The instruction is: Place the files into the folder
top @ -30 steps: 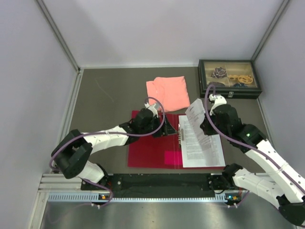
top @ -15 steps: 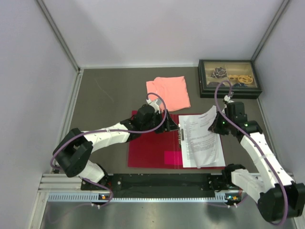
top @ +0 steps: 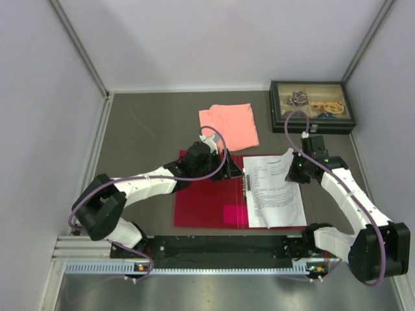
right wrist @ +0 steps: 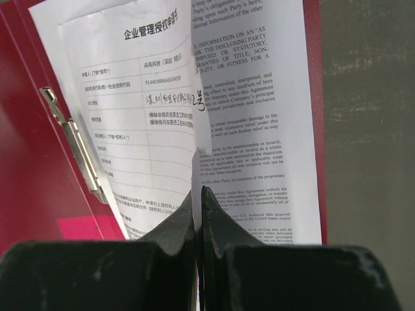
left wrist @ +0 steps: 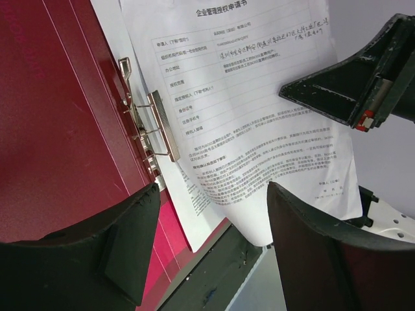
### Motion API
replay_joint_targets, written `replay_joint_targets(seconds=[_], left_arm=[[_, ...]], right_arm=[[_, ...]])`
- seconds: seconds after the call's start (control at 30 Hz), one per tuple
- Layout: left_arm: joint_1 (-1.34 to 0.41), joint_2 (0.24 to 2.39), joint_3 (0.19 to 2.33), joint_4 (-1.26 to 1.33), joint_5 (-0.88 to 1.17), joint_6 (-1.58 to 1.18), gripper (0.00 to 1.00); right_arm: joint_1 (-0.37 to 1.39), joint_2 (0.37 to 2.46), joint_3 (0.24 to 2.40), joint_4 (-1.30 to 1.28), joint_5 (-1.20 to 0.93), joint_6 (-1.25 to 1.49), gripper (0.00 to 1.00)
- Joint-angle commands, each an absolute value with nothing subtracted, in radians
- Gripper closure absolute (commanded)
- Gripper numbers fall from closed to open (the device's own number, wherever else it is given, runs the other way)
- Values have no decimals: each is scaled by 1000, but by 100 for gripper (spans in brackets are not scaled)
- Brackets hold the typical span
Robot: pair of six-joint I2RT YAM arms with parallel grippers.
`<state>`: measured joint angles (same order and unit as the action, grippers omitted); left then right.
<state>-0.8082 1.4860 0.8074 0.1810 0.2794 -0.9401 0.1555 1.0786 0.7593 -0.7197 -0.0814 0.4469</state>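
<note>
Right hand [right wrist: 198,194] clenched on a sheet of the files [top: 279,194], left hand [left wrist: 214,194] released by the clip [left wrist: 162,126]; a tug could crease it or skew the stack.

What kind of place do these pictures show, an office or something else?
Probably a robot test cell, not an office: plain walls enclose a grey table, and the left arm and right arm are mounted on a rail.

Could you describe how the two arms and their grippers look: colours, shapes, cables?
Both the left arm and right arm have white shells with black joints; a purple cable runs along each. The left gripper and right gripper have matte black, wedge-shaped fingers.
</note>
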Motion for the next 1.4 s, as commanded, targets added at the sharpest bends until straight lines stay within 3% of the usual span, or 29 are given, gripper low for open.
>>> replay_joint_targets(seconds=[0.0, 0.7, 1.37], left_arm=[[-810, 1490, 798, 253, 308, -931, 29], [-810, 1513, 775, 322, 351, -962, 29], [-810, 1496, 756, 316, 341, -959, 29]], right_arm=[[147, 1104, 792, -703, -40, 448, 100], [147, 1295, 859, -667, 123, 394, 100], [147, 1252, 746, -525, -109, 425, 100]])
